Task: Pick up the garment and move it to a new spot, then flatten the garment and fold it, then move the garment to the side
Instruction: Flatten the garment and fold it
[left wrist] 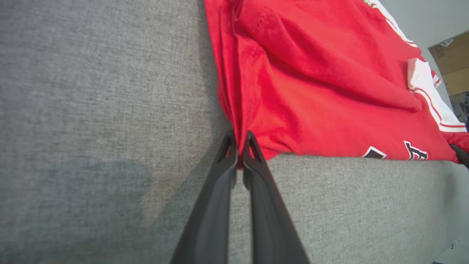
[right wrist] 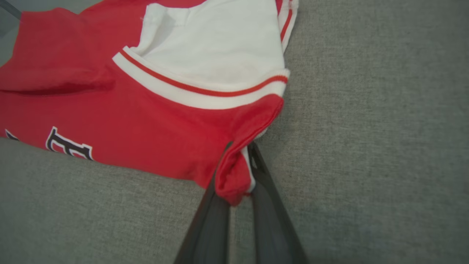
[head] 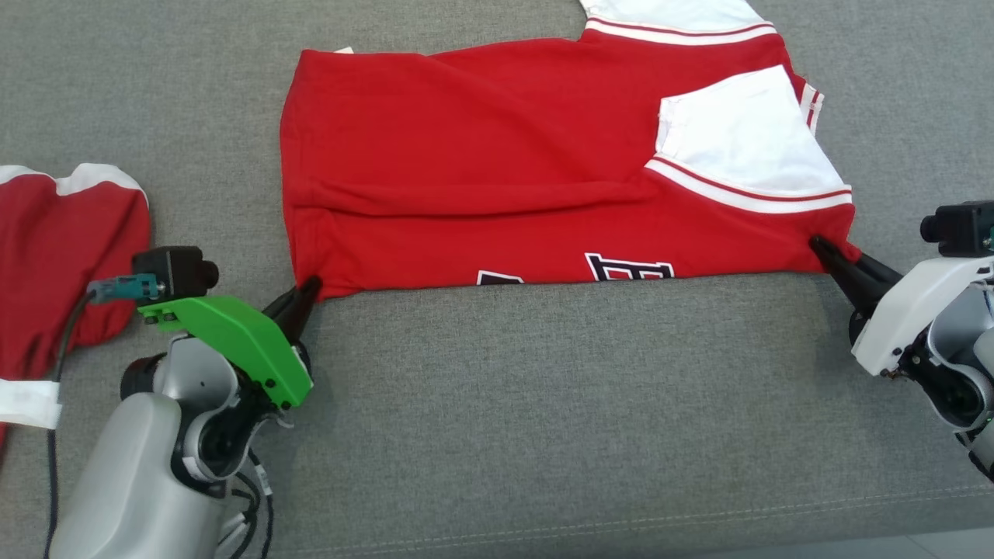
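Head view: a red garment (head: 497, 178) with white sleeves lies partly folded across the upper middle of a grey fabric surface (head: 543, 404), black lettering along its near edge. The left gripper (head: 307, 291) is clamped on its near left corner and the right gripper (head: 819, 248) on its near right corner — both wrist views show red cloth pinched between the dark fingers. Another red and white garment (head: 54, 256) lies apart at the far left

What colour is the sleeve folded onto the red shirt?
White sleeve, with a red-striped white cuff; clearest in the right wrist view.
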